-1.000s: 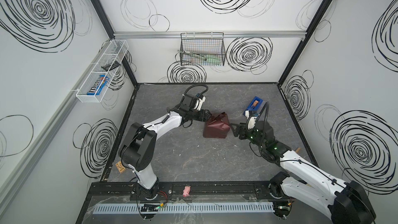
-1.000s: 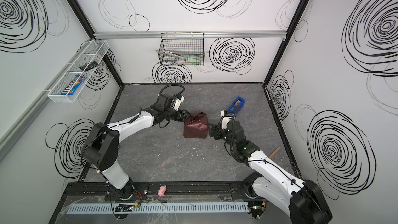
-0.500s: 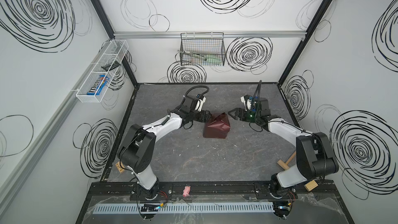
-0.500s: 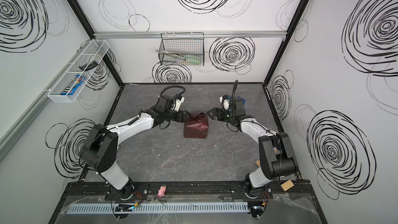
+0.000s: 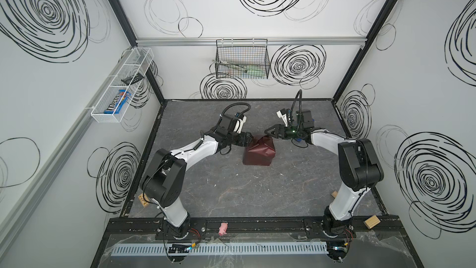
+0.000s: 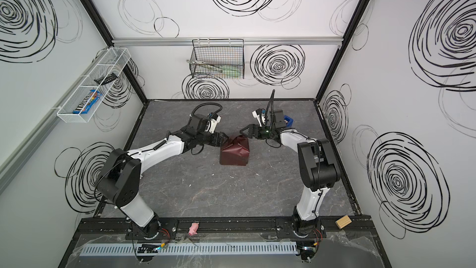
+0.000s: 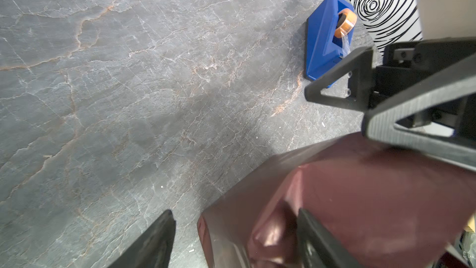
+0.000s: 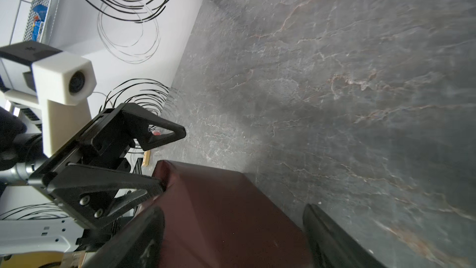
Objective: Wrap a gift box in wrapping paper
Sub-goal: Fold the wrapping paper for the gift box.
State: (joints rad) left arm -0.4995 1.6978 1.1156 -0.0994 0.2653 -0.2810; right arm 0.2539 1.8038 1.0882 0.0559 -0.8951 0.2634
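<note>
The left gripper [image 5: 249, 139] and right gripper [image 5: 269, 132] are found spread, the creased maroon wrapping paper [image 5: 257, 153] between them unpinched. Unheld, its raised flap could be sprung open

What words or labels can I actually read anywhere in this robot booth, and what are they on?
"m&m's": white letters on the blue candy packet in the white wire shelf on the side wall.
Too small to read: dark marks on the wooden tag at the table's edge.
No text shows on the wrapping paper or the tape dispenser.
</note>
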